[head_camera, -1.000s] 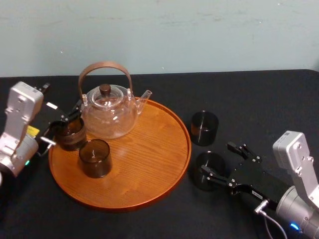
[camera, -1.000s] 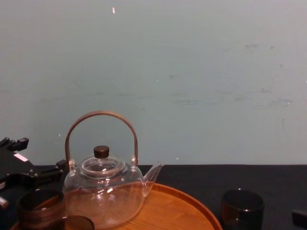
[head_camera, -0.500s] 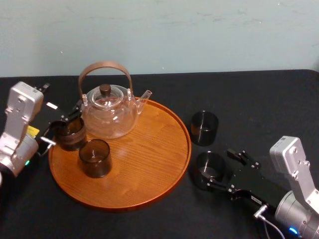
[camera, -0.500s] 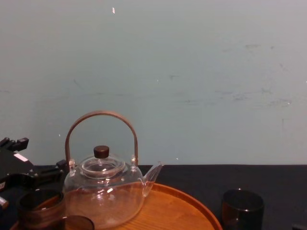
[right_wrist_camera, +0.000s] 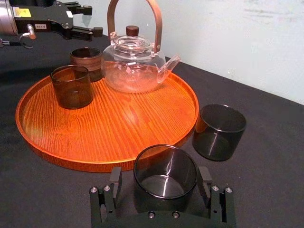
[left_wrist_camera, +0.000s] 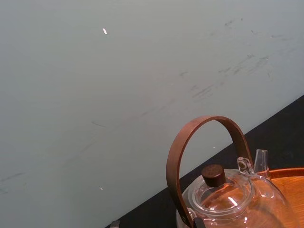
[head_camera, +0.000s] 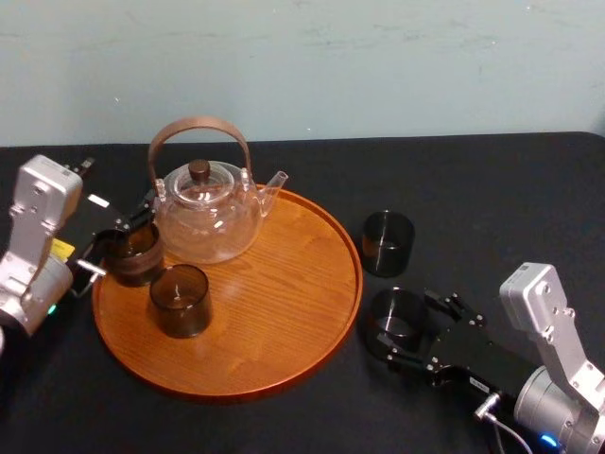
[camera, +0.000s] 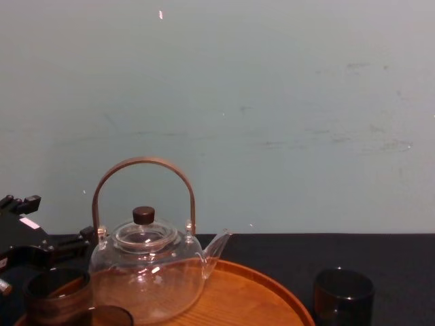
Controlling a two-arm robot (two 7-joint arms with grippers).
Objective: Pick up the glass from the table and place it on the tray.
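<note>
The right arm (head_camera: 556, 345) comes in at the near right corner of the table (head_camera: 510, 189), its wrist held low. The right gripper (head_camera: 409, 329) lies flat and points left toward the table's middle, its fingers (right_wrist_camera: 115, 180) spread wide (both level, side by side). The left arm (head_camera: 38, 236) sits at the table's left edge, wrist raised. The left gripper (head_camera: 118, 241) points right, fingers parted.
</note>
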